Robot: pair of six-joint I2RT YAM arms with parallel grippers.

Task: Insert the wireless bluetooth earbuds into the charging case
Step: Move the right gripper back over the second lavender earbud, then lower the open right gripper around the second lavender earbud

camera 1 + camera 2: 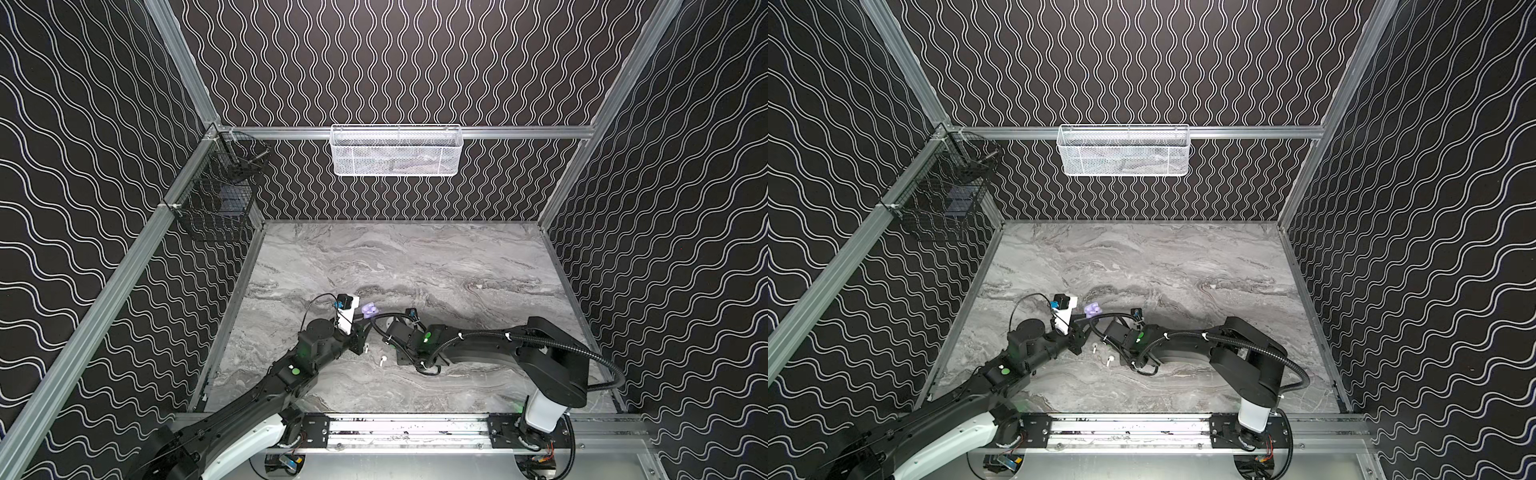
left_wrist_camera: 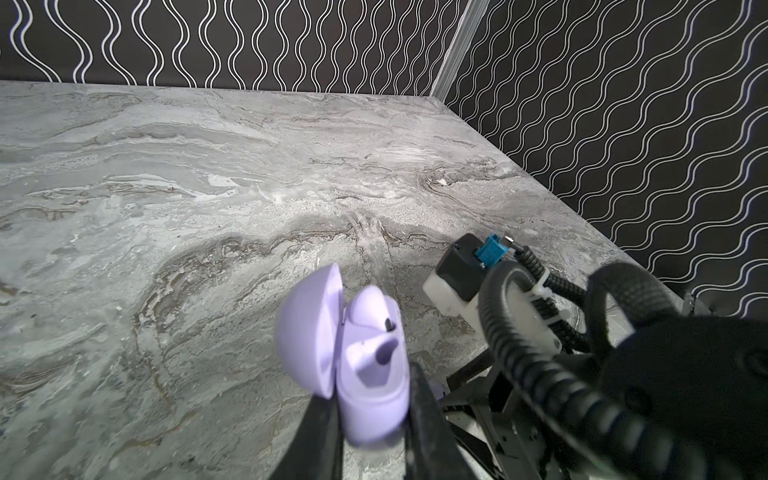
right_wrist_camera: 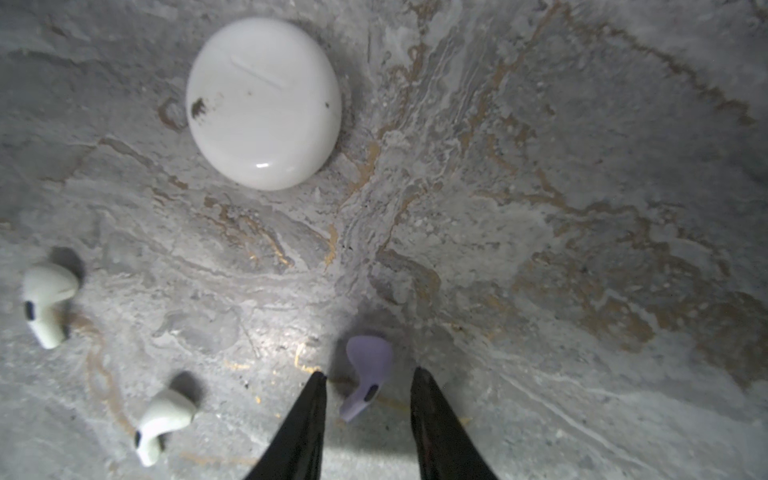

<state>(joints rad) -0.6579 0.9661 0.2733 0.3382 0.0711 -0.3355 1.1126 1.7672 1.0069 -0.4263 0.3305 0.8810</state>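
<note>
My left gripper [image 2: 372,388] is shut on the base of a lilac charging case [image 2: 370,399], held above the table with its lid open; the case shows in both top views [image 1: 369,310] [image 1: 1092,309]. One lilac earbud [image 2: 370,307] sits in the case beside a dark empty socket. A second lilac earbud [image 3: 368,361] lies on the marble between the fingers of my open right gripper [image 3: 369,372], with a gap on each side. Two white earbuds [image 3: 48,299] [image 3: 164,419] lie loose nearby, also seen in a top view [image 1: 366,350] [image 1: 381,360].
A closed white round case [image 3: 264,104] rests on the marble table [image 1: 415,270] just beyond the right gripper. A white mesh basket [image 1: 397,151] hangs on the back wall and a black wire basket [image 1: 220,195] on the left wall. The two wrists stand close together.
</note>
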